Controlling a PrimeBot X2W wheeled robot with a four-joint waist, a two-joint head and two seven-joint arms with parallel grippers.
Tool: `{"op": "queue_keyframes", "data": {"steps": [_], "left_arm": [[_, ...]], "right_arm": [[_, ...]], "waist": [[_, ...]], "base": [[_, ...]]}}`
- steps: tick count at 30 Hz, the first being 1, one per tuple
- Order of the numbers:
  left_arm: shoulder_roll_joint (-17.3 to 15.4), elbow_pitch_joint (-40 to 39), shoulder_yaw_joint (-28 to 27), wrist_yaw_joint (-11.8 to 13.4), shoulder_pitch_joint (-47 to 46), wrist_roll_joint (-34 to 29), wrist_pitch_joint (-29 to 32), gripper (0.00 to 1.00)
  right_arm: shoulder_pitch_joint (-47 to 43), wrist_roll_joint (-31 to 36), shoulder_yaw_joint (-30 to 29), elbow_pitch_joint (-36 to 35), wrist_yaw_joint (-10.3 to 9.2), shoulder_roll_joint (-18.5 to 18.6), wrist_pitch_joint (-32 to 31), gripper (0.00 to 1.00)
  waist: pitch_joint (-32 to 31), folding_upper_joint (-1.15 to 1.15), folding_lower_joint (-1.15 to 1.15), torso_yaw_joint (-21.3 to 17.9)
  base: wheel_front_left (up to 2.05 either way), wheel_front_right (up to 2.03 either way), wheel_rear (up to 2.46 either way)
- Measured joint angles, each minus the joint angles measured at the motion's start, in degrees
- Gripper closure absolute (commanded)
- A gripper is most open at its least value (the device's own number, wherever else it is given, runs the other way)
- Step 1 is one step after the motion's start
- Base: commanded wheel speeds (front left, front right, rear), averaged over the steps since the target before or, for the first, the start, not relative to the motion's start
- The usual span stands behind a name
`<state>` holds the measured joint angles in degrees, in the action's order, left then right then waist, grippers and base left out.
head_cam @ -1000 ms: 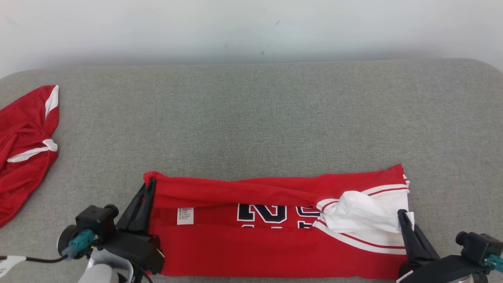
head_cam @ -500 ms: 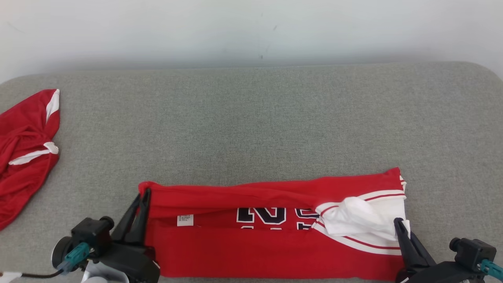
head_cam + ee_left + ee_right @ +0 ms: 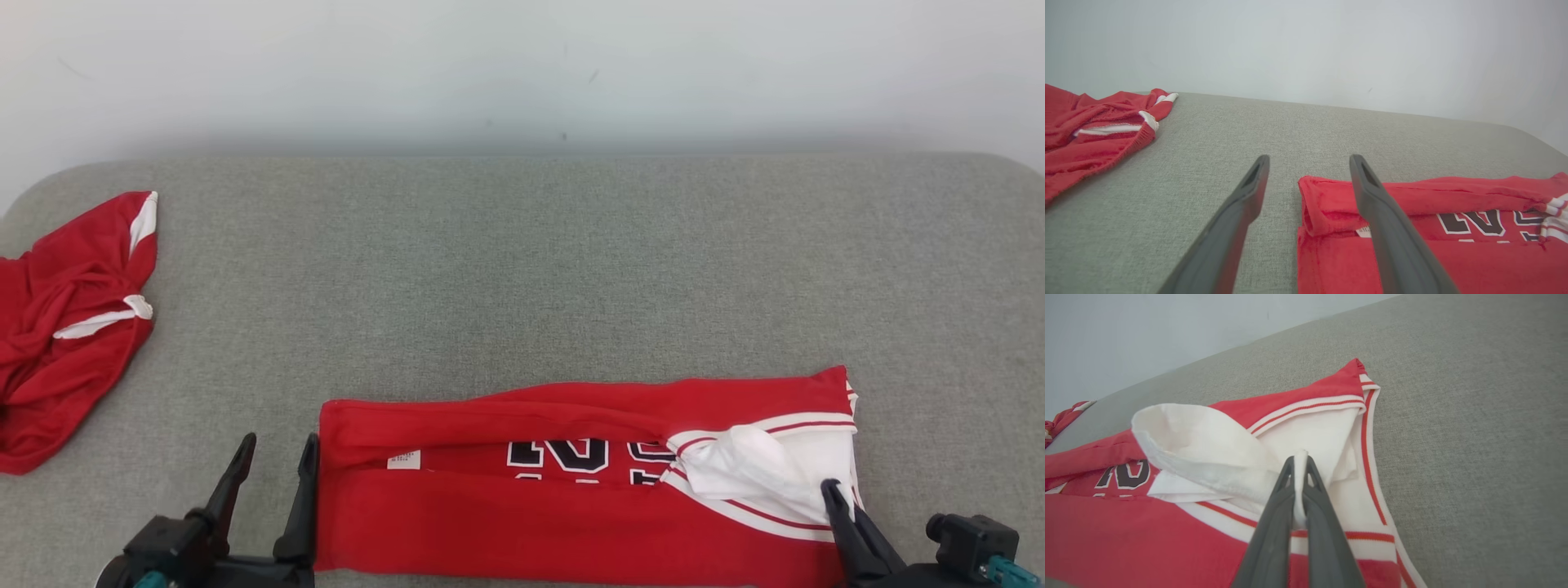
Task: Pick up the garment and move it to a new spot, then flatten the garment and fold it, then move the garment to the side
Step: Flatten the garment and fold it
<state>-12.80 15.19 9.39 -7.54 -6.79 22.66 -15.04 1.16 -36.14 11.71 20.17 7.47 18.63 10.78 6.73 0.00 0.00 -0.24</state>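
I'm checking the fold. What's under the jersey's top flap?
Below the flap of the jersey, part of a dark number print and a small white label peek out. The rest of the print is hidden by the red folds.

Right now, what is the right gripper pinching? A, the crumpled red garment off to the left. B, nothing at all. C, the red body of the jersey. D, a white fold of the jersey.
D: in the right wrist view the right gripper is closed on a white fold of the jersey, with white cloth showing between its tips.
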Motion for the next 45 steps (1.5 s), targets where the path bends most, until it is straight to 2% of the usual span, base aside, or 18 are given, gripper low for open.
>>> {"op": "queue_keyframes", "data": {"steps": [1, 2, 3, 4, 15, 26, 32, 39, 40, 42, 43, 45], "left_arm": [[0.2, -0.3, -0.4, 0.0, 0.5, -0.2, 0.0, 0.0], [0.4, -0.7, -0.7, 0.0, 1.0, -0.6, 0.0, 0.0], [0.8, -0.8, -1.0, 0.0, 1.2, -1.1, 0.0, 0.0], [1.1, -1.0, -1.1, 0.0, 1.4, -1.3, 0.0, 0.0], [4.0, -3.0, -4.3, 0.0, 5.0, -3.6, 0.0, 0.0], [6.2, -5.5, -8.7, 0.0, 8.1, -9.2, 0.0, 0.0], [7.3, -6.1, -11.3, 0.0, 9.3, -11.9, 0.0, 0.0], [8.5, -5.3, -13.2, 0.0, 10.4, -13.6, 0.0, 0.0], [8.6, -5.2, -13.3, 0.0, 10.4, -13.7, 0.0, 0.0], [8.9, -4.9, -13.6, 0.0, 10.4, -13.9, 0.0, 0.0], [8.9, -4.8, -13.8, 0.0, 10.4, -14.0, 0.0, 0.0], [9.0, -4.6, -14.3, 0.0, 10.4, -14.0, 0.0, 0.0]], "right_arm": [[0.0, 0.2, 0.1, 0.5, 0.0, 0.1, 0.1, 1.0], [0.0, 0.2, 0.1, 1.0, 0.0, 0.1, 0.1, 0.87], [0.0, 0.4, -0.1, 1.6, 0.0, 0.1, 0.1, 0.35], [0.0, 0.7, -0.1, 1.9, 0.0, 0.1, 0.4, 0.0], [2.7, 3.1, -3.5, 3.8, 0.0, 1.0, 0.9, 0.0], [8.6, 11.9, -8.4, 14.6, 0.0, -1.2, -5.8, 0.0], [9.4, 13.8, -9.4, 18.4, 0.0, -3.2, -8.5, 0.0], [10.3, 14.5, -9.3, 20.2, 0.0, -3.8, -12.5, 0.0], [10.3, 14.5, -9.4, 20.3, 0.0, -3.9, -12.6, 0.4], [10.4, 14.6, -9.7, 20.5, 0.0, -3.8, -13.0, 0.96], [10.4, 14.6, -9.7, 20.5, 0.0, -3.7, -13.2, 1.0], [10.4, 14.6, -10.2, 20.7, 0.0, -3.6, -13.4, 1.0]], "waist": [[-0.1, 0.0, 0.0, 0.1], [-0.2, 0.0, 0.0, 0.2], [-0.3, 0.0, 0.0, 0.3], [-0.4, 0.0, 0.0, 0.3], [-1.9, 0.0, 0.0, 1.1], [-2.8, 0.0, 0.0, 3.4], [-3.0, 0.0, 0.0, 4.6], [-2.9, -0.01, -0.01, 4.5], [-2.9, -0.01, 0.0, 4.5], [-2.9, -0.01, 0.0, 4.6], [-3.0, 0.0, 0.0, 4.6], [-3.1, -0.01, 0.0, 4.7]], "base": [[0.0, 0.0, 0.0], [0.0, 0.0, 0.0], [0.0, 0.0, 0.0], [0.0, 0.0, 0.0], [0.0, 0.0, 0.0], [0.0, 0.0, 0.0], [0.0, 0.0, 0.0], [0.0, 0.0, 0.0], [0.0, 0.0, 0.0], [0.0, 0.0, 0.0], [0.0, 0.0, 0.0], [0.0, 0.0, 0.0]]}}
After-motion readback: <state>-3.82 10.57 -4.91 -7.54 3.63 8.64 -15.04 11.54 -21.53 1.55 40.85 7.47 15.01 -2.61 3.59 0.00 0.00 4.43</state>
